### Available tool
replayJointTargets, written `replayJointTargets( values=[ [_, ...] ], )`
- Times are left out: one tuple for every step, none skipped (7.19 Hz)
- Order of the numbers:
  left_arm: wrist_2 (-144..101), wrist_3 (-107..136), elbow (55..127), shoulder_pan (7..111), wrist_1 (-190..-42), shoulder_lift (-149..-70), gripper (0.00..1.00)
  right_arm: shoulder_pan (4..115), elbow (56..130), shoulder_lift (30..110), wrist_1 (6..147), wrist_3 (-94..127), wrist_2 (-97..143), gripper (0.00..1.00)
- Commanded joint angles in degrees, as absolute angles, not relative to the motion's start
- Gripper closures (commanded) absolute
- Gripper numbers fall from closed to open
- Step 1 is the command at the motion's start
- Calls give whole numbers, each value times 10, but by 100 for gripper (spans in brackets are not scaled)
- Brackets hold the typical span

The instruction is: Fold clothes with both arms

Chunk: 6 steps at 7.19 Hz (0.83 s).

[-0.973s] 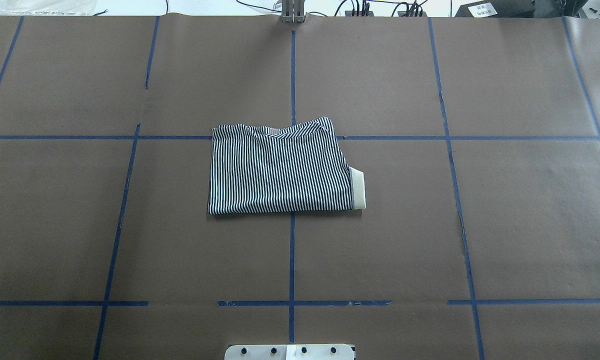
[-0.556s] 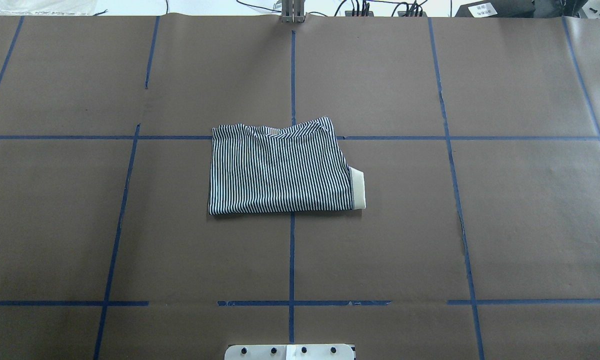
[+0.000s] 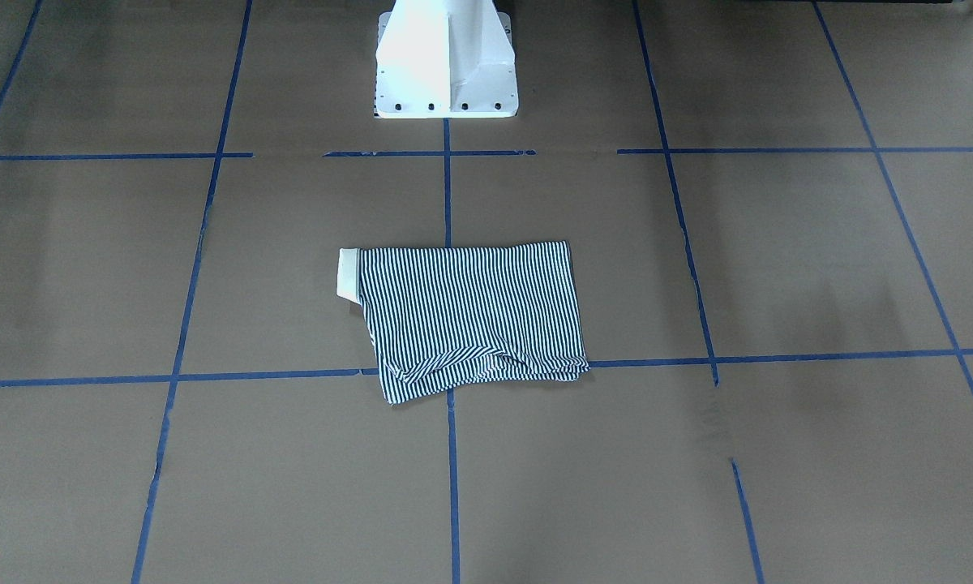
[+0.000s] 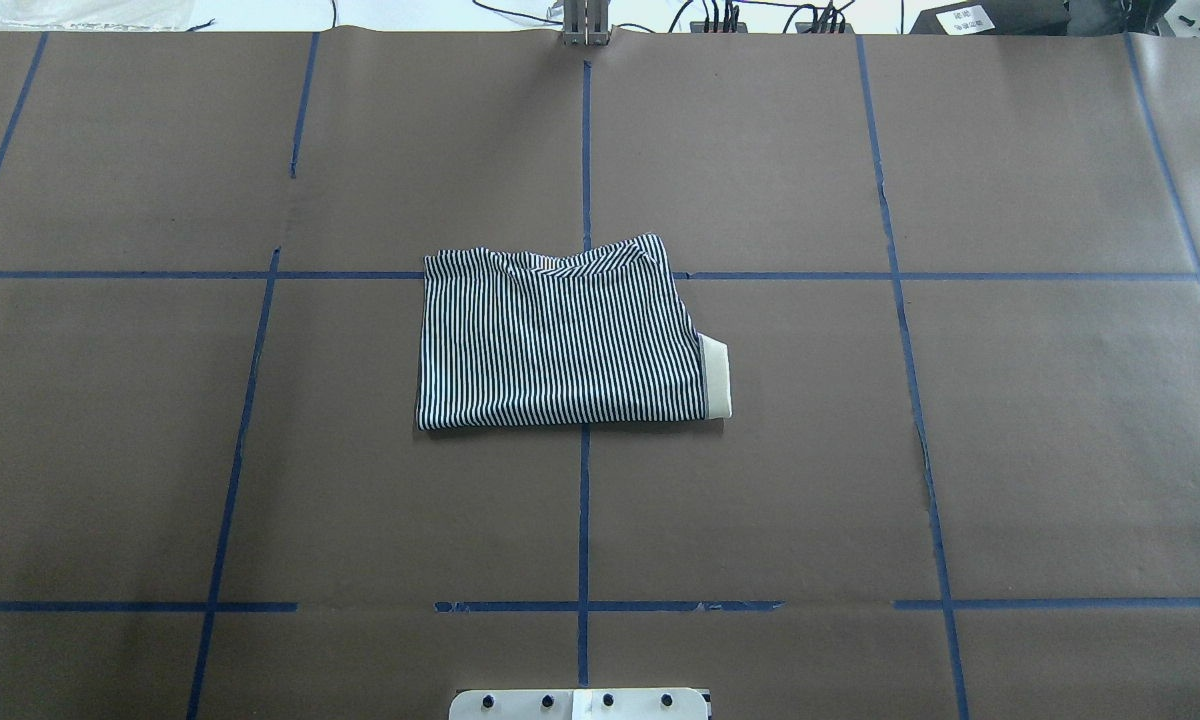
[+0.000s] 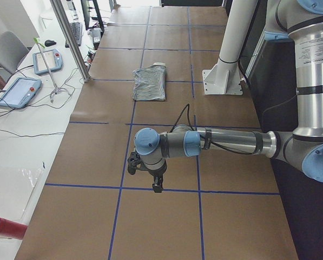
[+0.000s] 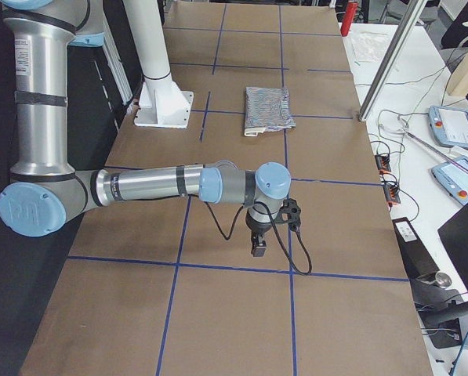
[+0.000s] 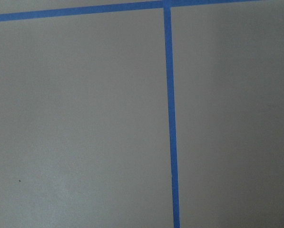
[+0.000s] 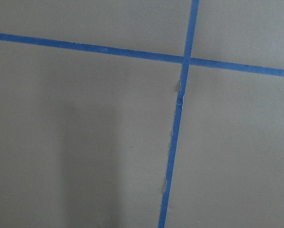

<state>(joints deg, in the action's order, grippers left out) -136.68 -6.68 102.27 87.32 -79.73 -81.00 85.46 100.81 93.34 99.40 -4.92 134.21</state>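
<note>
The striped polo shirt lies folded into a compact rectangle at the middle of the table, with its cream collar sticking out at one side. It also shows in the front view and both side views. Both arms are far from it at the table's ends. The left gripper hangs over bare paper, seen only in the left side view. The right gripper shows only in the right side view. I cannot tell whether either is open. Both wrist views show only paper and tape.
Brown paper with a blue tape grid covers the table. The white pedestal base stands at the robot's edge. A metal post and teach pendants sit beyond the far edge.
</note>
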Motion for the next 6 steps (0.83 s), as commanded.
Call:
replayJointTargets(
  values=[
    [-1372, -67, 1027, 874, -798, -810, 0, 855, 1008, 933, 994, -50, 1342, 0],
    [-1374, -67, 1028, 874, -801, -811, 0, 854, 1008, 933, 994, -50, 1342, 0],
    [-1373, -67, 1027, 874, -808, -814, 0, 855, 1008, 933, 994, -50, 1342, 0],
    [-1371, -66, 1027, 874, -822, -813, 0, 855, 1007, 933, 994, -52, 1340, 0],
    [-1369, -66, 1027, 875, -824, -815, 0, 855, 1006, 933, 994, -54, 1338, 0],
    [-1362, -68, 1027, 875, -824, -820, 0, 855, 1007, 933, 994, -54, 1336, 0]
  ],
)
